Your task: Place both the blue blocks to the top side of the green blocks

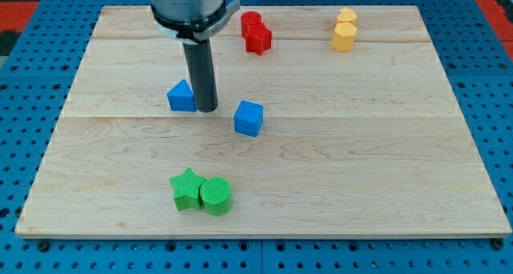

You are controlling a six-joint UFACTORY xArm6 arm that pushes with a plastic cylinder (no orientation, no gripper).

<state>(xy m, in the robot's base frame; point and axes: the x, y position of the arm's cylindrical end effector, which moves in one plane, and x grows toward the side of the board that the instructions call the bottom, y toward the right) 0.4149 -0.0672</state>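
Note:
A blue triangular block lies left of the board's middle. A blue cube lies to its right and slightly lower. My tip rests on the board right beside the triangular block's right edge, between the two blue blocks. A green star block and a green cylinder sit side by side, touching, near the view's bottom, below both blue blocks.
Two red blocks sit together near the view's top, right of the rod. Two yellow blocks sit together at the top right. The wooden board lies on a blue pegboard surface.

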